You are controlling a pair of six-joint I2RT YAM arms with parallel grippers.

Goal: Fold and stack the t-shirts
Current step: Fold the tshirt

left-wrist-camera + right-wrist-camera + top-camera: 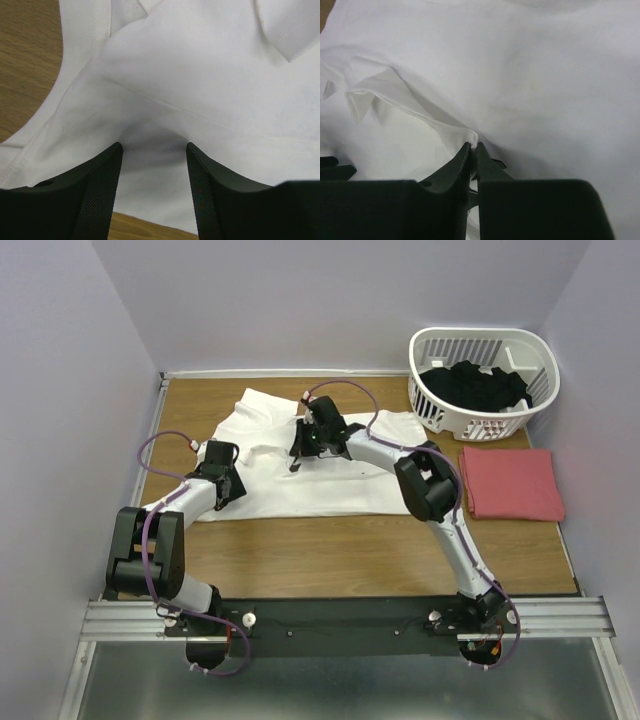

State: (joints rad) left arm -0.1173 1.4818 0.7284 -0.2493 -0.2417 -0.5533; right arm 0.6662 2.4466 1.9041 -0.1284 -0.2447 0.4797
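Observation:
The large white t-shirt [300, 470] lies spread on the table at the centre-left, partly bunched near its top. My left gripper [222, 480] is open over the shirt's left part; in the left wrist view its fingers [102, 185] stand apart with white cloth [210, 90] between and under them. My right gripper [300, 452] is shut on a fold of the white shirt near its middle; the right wrist view shows the hem edge [420, 112] pinched at the tips [474, 146]. The salmon-red t-shirt [510, 483] lies folded at the right.
A white slatted basket [484, 380] with dark clothes stands at the back right. Bare wooden table [330, 550] shows in front of the shirts. Grey walls close the left, back and right sides.

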